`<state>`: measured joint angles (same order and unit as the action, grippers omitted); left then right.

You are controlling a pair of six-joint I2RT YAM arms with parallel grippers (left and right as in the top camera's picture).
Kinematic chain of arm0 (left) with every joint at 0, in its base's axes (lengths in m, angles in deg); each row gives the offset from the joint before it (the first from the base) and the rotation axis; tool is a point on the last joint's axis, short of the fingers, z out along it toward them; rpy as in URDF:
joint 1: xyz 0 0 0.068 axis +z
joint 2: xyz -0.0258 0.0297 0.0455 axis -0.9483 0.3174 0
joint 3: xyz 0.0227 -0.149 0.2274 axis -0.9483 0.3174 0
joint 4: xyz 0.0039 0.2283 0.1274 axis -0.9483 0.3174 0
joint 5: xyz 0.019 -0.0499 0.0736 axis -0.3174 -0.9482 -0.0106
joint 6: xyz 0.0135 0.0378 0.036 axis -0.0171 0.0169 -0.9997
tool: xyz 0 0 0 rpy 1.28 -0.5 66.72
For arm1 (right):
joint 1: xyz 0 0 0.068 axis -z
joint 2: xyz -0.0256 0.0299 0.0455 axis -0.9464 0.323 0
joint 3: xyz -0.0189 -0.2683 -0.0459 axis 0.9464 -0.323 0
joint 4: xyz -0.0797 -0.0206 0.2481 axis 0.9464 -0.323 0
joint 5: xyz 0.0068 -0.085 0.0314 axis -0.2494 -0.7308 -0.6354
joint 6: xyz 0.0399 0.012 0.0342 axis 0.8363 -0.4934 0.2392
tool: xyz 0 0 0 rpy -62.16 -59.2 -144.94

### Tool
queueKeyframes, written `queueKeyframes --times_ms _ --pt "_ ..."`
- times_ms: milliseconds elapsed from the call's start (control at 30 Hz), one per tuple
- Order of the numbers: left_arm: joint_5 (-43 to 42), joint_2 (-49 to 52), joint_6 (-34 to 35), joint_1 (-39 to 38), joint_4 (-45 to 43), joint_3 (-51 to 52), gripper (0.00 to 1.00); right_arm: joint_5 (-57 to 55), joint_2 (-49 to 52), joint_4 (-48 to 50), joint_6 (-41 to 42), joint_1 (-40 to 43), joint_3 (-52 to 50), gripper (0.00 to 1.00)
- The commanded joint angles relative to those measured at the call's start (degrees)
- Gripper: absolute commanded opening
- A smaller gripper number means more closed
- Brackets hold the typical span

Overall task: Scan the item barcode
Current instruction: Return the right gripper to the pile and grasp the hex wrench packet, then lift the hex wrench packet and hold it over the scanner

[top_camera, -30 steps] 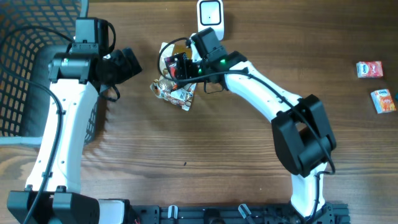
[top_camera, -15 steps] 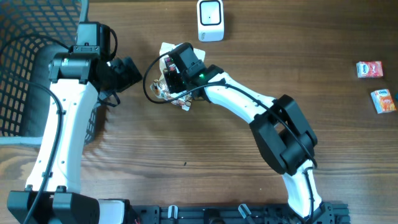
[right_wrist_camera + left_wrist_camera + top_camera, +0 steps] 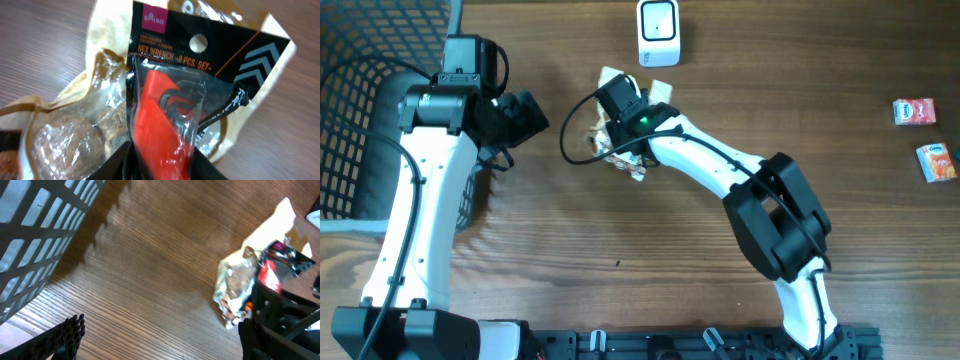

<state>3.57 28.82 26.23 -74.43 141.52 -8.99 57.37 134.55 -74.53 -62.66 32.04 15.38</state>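
Observation:
The item is a black-carded hex wrench set pack (image 3: 170, 95) with a red holder inside clear plastic. My right gripper (image 3: 162, 162) is closing on the pack's lower end, both black fingers around the plastic. Beneath it lies a beige clear-window snack bag (image 3: 65, 135). From overhead, the right gripper (image 3: 618, 122) sits over this small pile (image 3: 625, 155), just below the white barcode scanner (image 3: 658, 20). The left wrist view shows the pack (image 3: 275, 270) and the bag (image 3: 232, 292) at the right. My left gripper (image 3: 160, 345) hangs open and empty to the pile's left (image 3: 525, 115).
A black mesh basket (image 3: 360, 90) fills the left edge of the table, its wall close to the left arm (image 3: 45, 235). Two small packets (image 3: 914, 111) (image 3: 936, 161) lie at the far right. The table is brown wood grain.
The right gripper has partly closed on the hex wrench pack and shifted a little right, toward the scanner, and the pile went with it. The left arm has stayed put.

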Motion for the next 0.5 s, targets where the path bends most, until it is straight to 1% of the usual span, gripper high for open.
queueKeyframes --times_ms 0,67,167,267,367,433,467 --pt "1.01 0.24 0.98 0.22 -0.20 -0.04 1.00 -5.81 -2.75 -5.49 1.33 3.63 -0.02 0.33" --pt "1.01 0.24 0.98 0.22 -0.20 -0.04 1.00 -5.73 -3.34 -9.05 1.53 6.03 -0.02 0.33" --pt "1.01 0.24 0.98 0.22 -0.37 -0.04 1.00 -2.73 -4.50 -13.42 1.99 9.01 -0.02 0.31" --pt "1.01 0.24 1.01 0.22 -1.05 -0.04 1.00 0.26 -8.72 -16.04 2.40 11.08 0.02 0.31" --pt "0.98 0.24 0.98 0.22 -1.03 -0.04 1.00 1.95 -14.53 -19.52 5.68 13.20 0.02 0.26" --pt "1.01 0.24 0.98 0.22 -1.07 -0.04 1.00 7.08 -17.09 -20.22 5.35 15.87 0.02 0.24" --pt "0.98 0.24 0.98 0.22 -1.18 -0.04 1.00 9.18 -17.09 -20.00 5.25 16.59 0.02 0.26"
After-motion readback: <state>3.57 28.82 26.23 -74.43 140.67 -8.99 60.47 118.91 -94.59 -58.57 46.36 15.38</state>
